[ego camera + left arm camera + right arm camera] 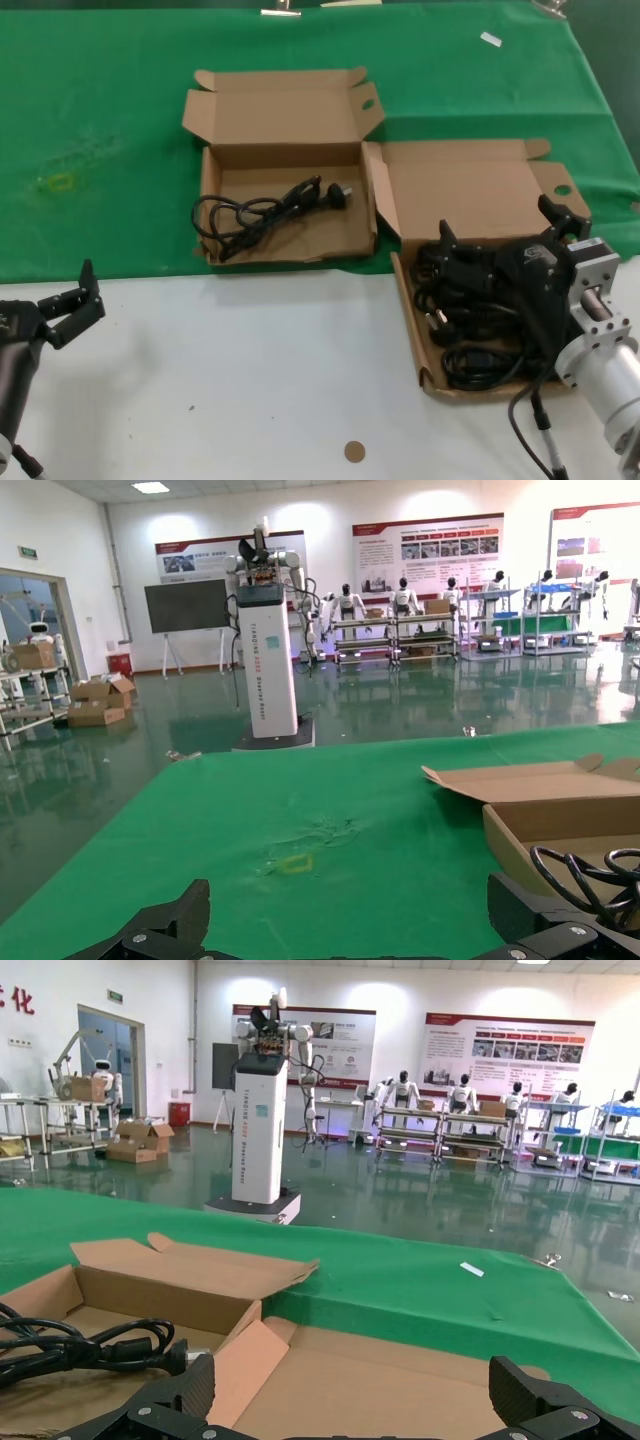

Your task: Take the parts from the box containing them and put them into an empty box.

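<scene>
The longer box (409,300) stands at the right with its lid open and holds several black power cords (470,310). My right gripper (497,222) is open and empty, just above these cords at the box's far end; the wrist view shows the lid (400,1370) between its fingers (180,1392). The wider box (215,160) stands left of it, lid open, with one coiled cord (262,208) in its tray; that cord also shows in the right wrist view (90,1345) and the left wrist view (590,870). My left gripper (72,298) is open and empty at the near left.
A green cloth (100,120) covers the far half of the table and the near half is white (250,380). A small brown disc (354,451) lies near the front edge. A white tag (490,39) lies at the far right.
</scene>
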